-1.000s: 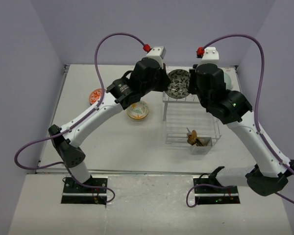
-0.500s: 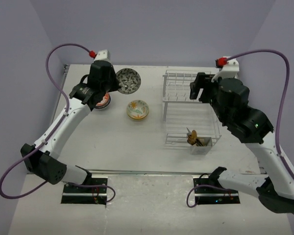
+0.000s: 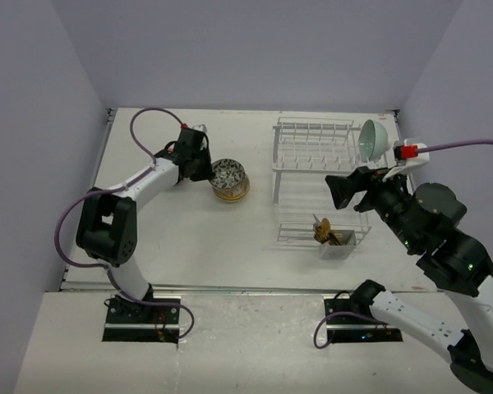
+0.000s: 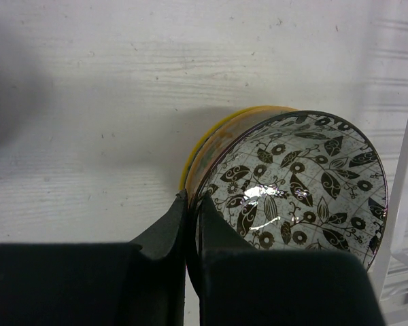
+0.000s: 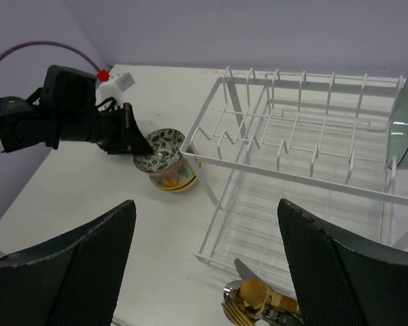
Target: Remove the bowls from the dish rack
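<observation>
Risk: left tool (image 4: 189, 201) clamped on black bowl (image 4: 292, 190) rim, tilted over yellow bowl (image 4: 214, 139); early release may chip both. Right tool (image 5: 204, 217) apart, empty.

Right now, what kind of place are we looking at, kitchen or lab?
Probably a lab test cell, not a kitchen: bare purple walls box in a white table, two robot arms work over it, and the dish rack and bowls look like props.

Glossy glazed bowl (image 4: 292, 197); wht wire rack (image 3: 320, 148).
</observation>
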